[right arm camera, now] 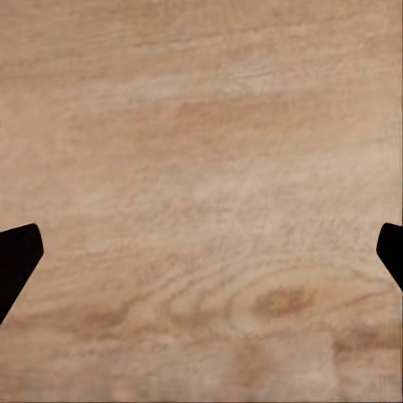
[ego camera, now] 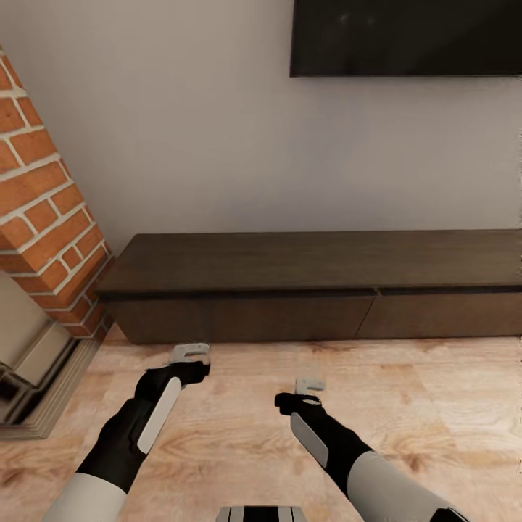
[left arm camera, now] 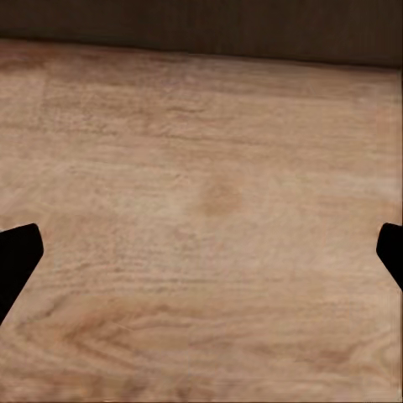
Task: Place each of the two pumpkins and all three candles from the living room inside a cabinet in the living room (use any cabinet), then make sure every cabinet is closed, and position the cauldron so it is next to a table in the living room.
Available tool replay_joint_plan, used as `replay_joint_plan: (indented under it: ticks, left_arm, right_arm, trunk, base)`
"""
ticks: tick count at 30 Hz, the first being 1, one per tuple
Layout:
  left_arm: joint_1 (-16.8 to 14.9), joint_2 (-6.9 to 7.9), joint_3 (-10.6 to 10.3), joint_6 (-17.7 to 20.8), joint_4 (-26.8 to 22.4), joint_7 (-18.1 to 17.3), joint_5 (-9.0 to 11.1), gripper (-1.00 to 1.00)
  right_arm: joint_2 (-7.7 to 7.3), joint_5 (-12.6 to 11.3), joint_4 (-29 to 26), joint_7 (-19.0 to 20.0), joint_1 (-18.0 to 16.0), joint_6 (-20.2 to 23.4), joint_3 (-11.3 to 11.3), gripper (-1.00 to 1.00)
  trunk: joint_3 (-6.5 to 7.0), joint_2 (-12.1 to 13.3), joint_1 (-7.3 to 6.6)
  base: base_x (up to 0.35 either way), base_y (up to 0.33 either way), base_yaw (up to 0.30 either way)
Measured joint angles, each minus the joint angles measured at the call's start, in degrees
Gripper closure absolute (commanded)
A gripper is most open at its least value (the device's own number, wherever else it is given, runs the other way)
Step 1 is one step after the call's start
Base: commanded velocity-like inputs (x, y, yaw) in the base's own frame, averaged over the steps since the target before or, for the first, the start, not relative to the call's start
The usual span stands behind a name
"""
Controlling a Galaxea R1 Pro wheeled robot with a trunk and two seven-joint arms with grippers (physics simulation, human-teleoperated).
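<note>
You are facing the long low dark-brown wooden cabinet, which is standing against the pale wall under a black wall-mounted screen, beside a red brick fireplace surround. Its drawer fronts are sitting flush, so it looks closed. You are holding both arms low over the light wood-plank floor, just short of the cabinet front. The left gripper is empty, its fingers spread wide over bare boards with the cabinet's base at the far edge; the right gripper is likewise spread and carrying nothing. Judging from this, nothing is in hand, and the drawers' contents are hidden, so I cannot tell how much is stowed.
</note>
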Motion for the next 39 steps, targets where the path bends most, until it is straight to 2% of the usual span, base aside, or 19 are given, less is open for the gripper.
replay_joint_plan:
  ticks: [4,5,6,7,8,11,17,21,25,28,29,30,33,36,39]
  left_arm:
    - [0.0,0.1,2.3,6.9,-0.4,-0.1,0.2,-1.0]
    - [0.0,0.22,3.8,8.4,-0.1,-0.1,0.2,-1.0]
    - [0.0,0.28,4.4,8.8,0.1,-0.2,0.3,-1.0]
    - [0.0,0.41,6.2,9.6,1.8,-0.2,0.3,-1.0]
    - [0.0,0.46,7.3,9.8,3.4,-0.3,0.4,-1.0]
    - [0.0,0.58,9.4,9.9,9.6,-0.8,0.4,-1.0]
    - [0.0,0.71,10.1,9.1,16.3,-0.7,0.3,-1.0]
    - [0.0,0.73,10.1,6.0,20.2,-0.7,0.2,-1.0]
    - [0.0,0.74,10.1,4.9,21.1,-0.7,0.3,-1.0]
    - [0.0,0.73,10.0,3.6,23.9,-0.7,0.2,-1.0]
    - [0.0,0.78,10.0,2.1,26.1,-0.7,0.1,-1.0]
    - [0.0,1.1,9.9,-5.3,32.3,-0.7,-0.3,-1.0]
    - [0.0,1.38,9.7,-11.2,36.9,-0.7,-0.4,-1.0]
    - [0.0,1.5,9.6,-12.8,38.2,-0.7,-0.5,-1.0]
    - [0.0,2.36,9.5,-15.2,40.2,-0.6,-0.5,-1.0]
  right_arm:
    - [-0.01,-0.6,-2.9,0.1,0.0,11.9,-5.3,-1.0]
    - [-0.07,-0.7,-3.9,0.1,0.1,14.5,-7.7,-1.0]
    - [-0.11,-0.7,-4.2,0.2,0.1,15.2,-8.5,-1.0]
    - [-0.19,-0.7,-4.4,0.4,0.2,16.6,-10.3,-1.0]
    - [-0.19,-0.7,-4.6,0.4,0.2,17.2,-11.1,-1.0]
    - [-0.22,-0.7,-4.6,0.6,0.6,17.3,-12.1,-1.0]
    - [-0.27,-0.9,-4.2,0.7,0.9,17.1,-12.5,-1.0]
    - [-0.21,-0.9,-4.0,0.8,0.9,16.6,-12.5,-1.0]
    - [-0.25,-0.8,-3.5,0.7,0.9,12.6,-12.4,-1.0]
    - [-0.2,-0.8,-1.9,0.7,1.0,11.2,-12.4,-1.0]
    - [-0.24,-0.8,-1.4,0.7,1.0,10.9,-12.4,-1.0]
    - [-0.27,-0.9,0.7,0.7,1.0,10.5,-12.4,-1.0]
    - [-0.27,-0.8,2.4,0.7,1.0,8.7,-12.4,-1.0]
    - [-0.22,-0.8,3.0,0.7,1.0,7.6,-12.4,-1.0]
    - [-0.22,-0.8,3.3,0.7,1.0,7.1,-12.4,-1.0]
  trunk:
    - [0.0,0.0,-0.02]
    - [0.0,0.0,-0.02]
    - [0.0,0.0,-0.03]
    - [0.0,0.0,-0.03]
    - [0.0,0.0,-0.03]
    - [0.66,0.0,-0.11]
    - [1.99,0.1,-0.27]
    - [2.88,0.2,-0.37]
    - [3.76,0.2,-0.47]
    - [4.43,0.3,-0.55]
    - [4.65,0.3,-0.57]
    - [4.86,0.3,-0.59]
    - [5.54,0.3,-0.68]
    - [6.2,0.4,-0.76]
    - [6.87,0.4,-0.82]
  base:
    - [-0.213,0.0,0.0]
    - [-0.07,0.0,0.0]
    - [-0.036,0.0,0.0]
    - [-0.023,0.0,0.0]
    - [-0.015,0.0,0.0]
    - [-0.005,0.0,0.0]
    - [-0.001,0.0,0.0]
    - [0.0,0.0,0.0]
    - [0.0,0.0,0.0]
    - [0.0,0.0,0.0]
    - [0.0,0.0,0.0]
    - [0.0,0.0,0.0]
    - [0.0,0.0,0.0]
    - [-0.017,0.0,0.0]
    - [-0.147,0.0,0.0]
